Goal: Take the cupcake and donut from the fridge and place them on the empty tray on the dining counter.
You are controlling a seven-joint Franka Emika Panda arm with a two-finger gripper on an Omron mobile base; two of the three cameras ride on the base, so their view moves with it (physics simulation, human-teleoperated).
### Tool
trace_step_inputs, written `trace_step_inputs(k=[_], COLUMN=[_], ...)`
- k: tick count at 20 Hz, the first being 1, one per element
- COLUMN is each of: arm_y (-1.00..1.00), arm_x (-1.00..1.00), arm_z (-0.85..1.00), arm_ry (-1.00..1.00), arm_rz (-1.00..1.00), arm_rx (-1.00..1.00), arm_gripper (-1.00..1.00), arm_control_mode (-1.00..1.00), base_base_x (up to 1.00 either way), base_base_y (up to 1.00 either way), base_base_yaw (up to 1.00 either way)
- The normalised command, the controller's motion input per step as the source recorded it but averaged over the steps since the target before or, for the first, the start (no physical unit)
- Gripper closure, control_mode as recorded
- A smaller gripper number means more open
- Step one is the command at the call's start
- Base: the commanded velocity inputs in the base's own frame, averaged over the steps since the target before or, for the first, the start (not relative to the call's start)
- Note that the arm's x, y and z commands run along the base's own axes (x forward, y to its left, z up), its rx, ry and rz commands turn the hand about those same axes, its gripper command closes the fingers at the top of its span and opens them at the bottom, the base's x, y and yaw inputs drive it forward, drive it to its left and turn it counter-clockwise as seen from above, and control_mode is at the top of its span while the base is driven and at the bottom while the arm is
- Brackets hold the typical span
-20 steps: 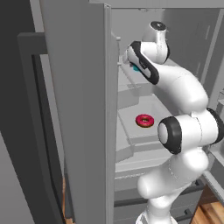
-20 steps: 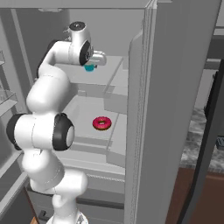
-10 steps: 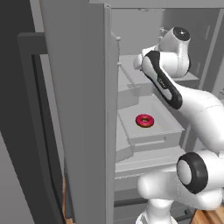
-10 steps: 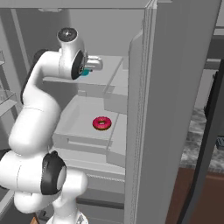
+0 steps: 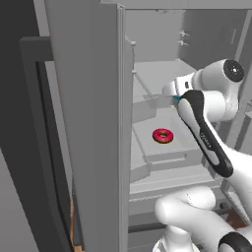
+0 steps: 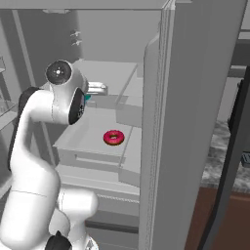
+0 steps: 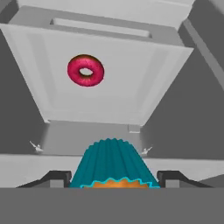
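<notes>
My gripper (image 7: 113, 178) is shut on the cupcake (image 7: 113, 162); its teal pleated wrapper sits between the two dark fingertips (image 7: 52, 177). From the base views a sliver of the teal cupcake (image 5: 176, 98) (image 6: 87, 97) peeks out at the hand, in front of the open fridge (image 5: 93, 123). The donut (image 7: 85, 70), a red-pink ring, lies alone on a pale grey inner shelf (image 7: 144, 83) below the hand; it also shows as the donut (image 5: 163, 135) (image 6: 114, 137) in both base views. The tray is out of view.
The fridge's grey doors (image 6: 195, 122) stand open on either side of the arm. A dark vertical handle (image 6: 229, 161) hangs at the right. A strip of marbled counter top (image 6: 215, 158) shows behind the right door, with a brown cabinet front below it.
The hand has drawn back and down from the upper shelf with the cupcake in it, and the elbow has swung. The donut has stayed put.
</notes>
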Motion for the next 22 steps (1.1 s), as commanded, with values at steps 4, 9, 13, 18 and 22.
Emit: trace_step_inputs(k=[4,9,13,18,22], arm_y=[0.00,0.00,0.00,0.00,0.00], arm_x=[-1.00,-0.60,0.00,0.00,0.00], arm_z=[-0.08,-0.05,0.00,0.00,0.00], arm_ry=[-0.09,-0.08,0.00,0.00,0.00], arm_rz=[0.00,0.00,0.00,0.00,0.00], arm_rx=[0.00,0.00,0.00,0.00,0.00], arm_gripper=[1.00,1.00,1.00,1.00,1.00], arm_control_mode=[-1.00,1.00,1.00,1.00,1.00], base_base_x=[0.00,-0.40,-1.00,-1.00,-1.00], base_base_y=[0.00,0.00,0.00,0.00,0.00], base_base_yaw=[0.00,0.00,0.00,-0.04,-0.09])
